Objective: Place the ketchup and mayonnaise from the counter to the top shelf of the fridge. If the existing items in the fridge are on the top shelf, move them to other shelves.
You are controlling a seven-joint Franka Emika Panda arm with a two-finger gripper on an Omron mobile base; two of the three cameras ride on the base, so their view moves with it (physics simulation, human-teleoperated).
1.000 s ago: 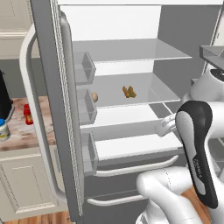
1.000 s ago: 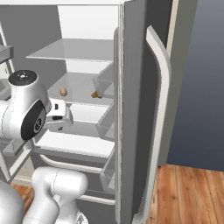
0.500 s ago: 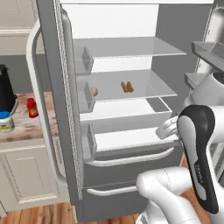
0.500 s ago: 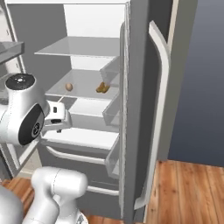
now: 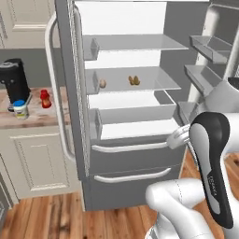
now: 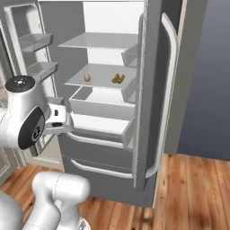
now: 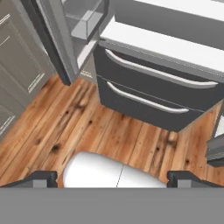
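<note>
You had the fridge (image 5: 140,93) open, its top shelf (image 5: 135,43) bare and ready. The ketchup (image 5: 45,98) and mayonnaise (image 5: 19,108) stood on the surface (image 5: 32,119), far left. The egg (image 5: 102,83) and lumps (image 5: 134,80) lay one shelf lower. Your jaws were spread wide, holding nothing.
</note>
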